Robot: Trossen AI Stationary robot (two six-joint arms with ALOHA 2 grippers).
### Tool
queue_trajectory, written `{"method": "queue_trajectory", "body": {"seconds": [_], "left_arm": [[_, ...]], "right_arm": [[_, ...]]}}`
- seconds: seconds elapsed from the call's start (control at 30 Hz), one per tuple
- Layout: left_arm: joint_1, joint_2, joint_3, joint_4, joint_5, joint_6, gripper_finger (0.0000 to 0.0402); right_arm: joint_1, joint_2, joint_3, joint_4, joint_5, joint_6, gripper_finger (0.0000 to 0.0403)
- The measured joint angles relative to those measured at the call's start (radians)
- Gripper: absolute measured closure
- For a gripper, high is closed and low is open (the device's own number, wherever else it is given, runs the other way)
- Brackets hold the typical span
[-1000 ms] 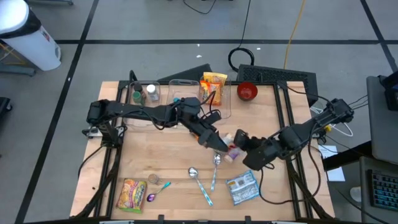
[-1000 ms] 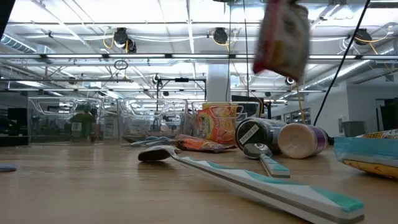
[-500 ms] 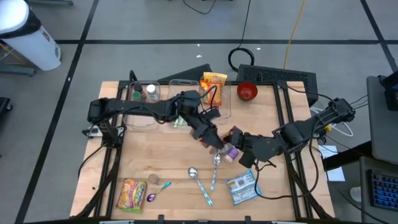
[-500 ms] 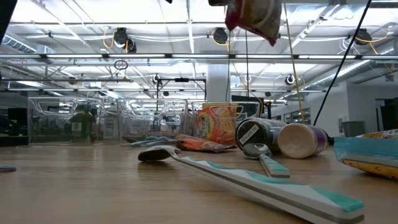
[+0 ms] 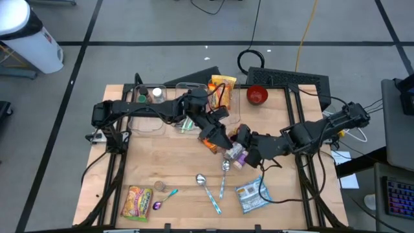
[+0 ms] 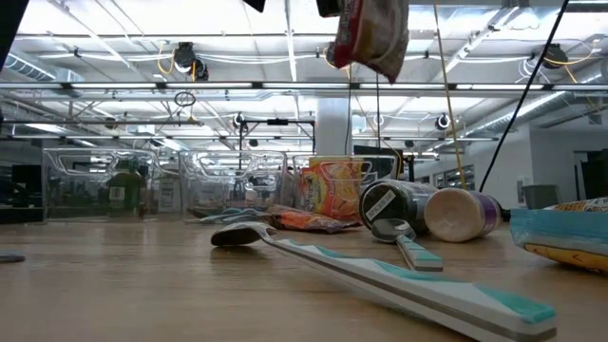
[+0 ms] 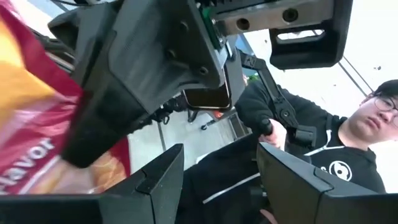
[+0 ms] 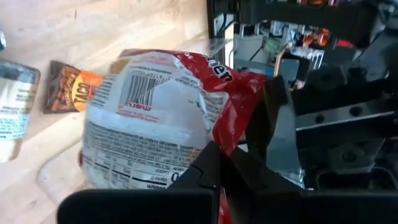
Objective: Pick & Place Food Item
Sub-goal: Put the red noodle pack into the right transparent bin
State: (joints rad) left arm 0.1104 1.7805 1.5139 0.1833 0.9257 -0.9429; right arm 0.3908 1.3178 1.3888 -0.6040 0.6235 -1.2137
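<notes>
Nearest to the low camera, a white and teal plastic spoon [image 6: 408,280] lies flat on the pale wooden desk [image 6: 142,294], with a small purple-capped bottle [image 6: 463,213] on its side just behind it. High above them hangs the red and white crinkly snack bag [image 6: 372,36], the food item in this task, well off the desk. Seen from above, the bag [image 5: 233,153] sits between the two arms near the middle of the desk. The right gripper [image 8: 217,165] is pressed together and pinches one edge of the bag [image 8: 155,118]. The left gripper [image 5: 217,137] is right at the bag too, with its fingers partly spread and the bag [image 7: 37,137] up against them. It looks like the bag is being passed from one arm to the other, likely so it can reach the clear plastic bins [image 5: 155,97] at the far side of the desk. An orange snack packet [image 5: 222,88] stands near those bins, and a red bowl [image 5: 257,95] sits beside them. A yellow snack bag [image 5: 137,202] and a blue and white packet [image 5: 251,194] lie at the near edge. Beyond the desk is a big room with bright ceiling lights [image 6: 190,43], and a person in a dark top [image 7: 336,155] sits behind the arms.
</notes>
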Motion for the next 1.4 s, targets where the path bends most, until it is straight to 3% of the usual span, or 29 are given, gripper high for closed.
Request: {"method": "queue_trajectory", "body": {"seconds": [0.27,0.37,0.53,0.63,0.93,1.1,1.4], "left_arm": [[0.041,-0.001,0.0,0.0,-0.095,0.069,0.0193],[0.063,-0.027,0.0,-0.076,-0.15,0.137,0.0193],[0.058,-0.126,0.0,-0.378,-0.385,0.42,0.0193],[0.027,-0.176,0.0,-0.452,-0.537,0.532,0.0193],[-0.049,-0.209,0.0,-0.513,-0.604,0.502,0.0192],[-0.088,-0.212,0.005,-0.514,-0.692,0.498,0.0192],[-0.146,-0.195,0.18,-0.742,-0.866,0.589,0.0192]], "right_arm": [[-0.005,0.0,0.0,-0.021,-0.053,0.055,0.0403],[-0.005,0.0,0.0,-0.038,-0.053,0.057,0.0403],[-0.005,0.0,0.0,-0.037,-0.053,0.064,0.0403],[-0.005,0.0,0.0,-0.036,-0.056,0.077,0.0403],[-0.035,0.0,0.0,-0.037,-0.106,0.088,0.0403],[-0.058,0.0,0.0,-0.037,-0.12,0.079,0.0403],[-0.084,0.0,-0.001,-0.036,-0.157,0.095,0.0403]]}}
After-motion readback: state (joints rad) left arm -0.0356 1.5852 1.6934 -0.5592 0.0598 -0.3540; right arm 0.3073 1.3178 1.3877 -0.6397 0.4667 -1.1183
